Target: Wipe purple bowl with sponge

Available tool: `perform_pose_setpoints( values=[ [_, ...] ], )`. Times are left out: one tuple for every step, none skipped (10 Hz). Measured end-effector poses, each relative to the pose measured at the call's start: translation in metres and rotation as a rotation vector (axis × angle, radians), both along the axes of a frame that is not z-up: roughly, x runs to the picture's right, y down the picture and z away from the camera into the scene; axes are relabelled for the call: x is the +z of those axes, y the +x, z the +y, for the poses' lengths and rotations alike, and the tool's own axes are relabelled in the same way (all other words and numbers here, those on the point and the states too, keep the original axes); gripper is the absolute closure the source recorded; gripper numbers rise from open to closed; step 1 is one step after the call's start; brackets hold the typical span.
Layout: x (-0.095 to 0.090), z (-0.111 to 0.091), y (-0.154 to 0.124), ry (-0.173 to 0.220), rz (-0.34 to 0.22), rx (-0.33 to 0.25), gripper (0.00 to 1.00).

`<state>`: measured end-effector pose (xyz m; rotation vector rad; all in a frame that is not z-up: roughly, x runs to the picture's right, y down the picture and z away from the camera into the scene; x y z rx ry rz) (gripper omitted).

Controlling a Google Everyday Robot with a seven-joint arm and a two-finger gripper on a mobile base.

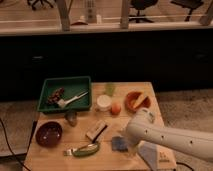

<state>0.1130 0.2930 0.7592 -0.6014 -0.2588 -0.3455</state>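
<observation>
The purple bowl [49, 134] sits at the front left of the wooden table [55, 159], dark and glossy inside. The sponge [119, 144], a small blue-grey pad, lies flat near the table's front edge, right of centre. My white arm [170, 140] reaches in from the right. Its end hangs just above and right of the sponge. The gripper [129, 136] is mostly hidden behind the arm's end, open, with nothing seen held. It is far to the right of the bowl.
A green tray [46, 89] with a brush stands at the back left. A white cup [104, 102], an orange fruit [116, 108] and an orange bowl [135, 100] line the back. A tan block [96, 131], a green-handled tool [86, 149] and a grey cloth [155, 155] lie in front.
</observation>
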Motion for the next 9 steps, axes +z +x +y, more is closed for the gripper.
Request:
perform_pose_setpoints(
  values=[
    [0.0009,0.0007,-0.0007,-0.002,-0.001,-0.002,0.20],
    [0.0017,0.0014,-0.0011,-0.004,-0.002,-0.003,0.20],
    [0.0025,0.0018,-0.0015,-0.005,-0.002,-0.004,0.20],
    [0.0033,0.0022,-0.0020,-0.008,-0.002,-0.001,0.20],
    [0.0041,0.0030,-0.0023,-0.011,-0.002,-0.001,0.20],
    [0.0047,0.0031,-0.0036,-0.013,-0.003,0.000,0.20],
    [0.0052,0.0029,-0.0051,-0.014,-0.004,-0.001,0.20],
    [0.0055,0.0032,-0.0061,-0.016,-0.004,-0.001,0.20],
    [0.0060,0.0036,-0.0066,-0.018,-0.004,0.000,0.20]
  ],
)
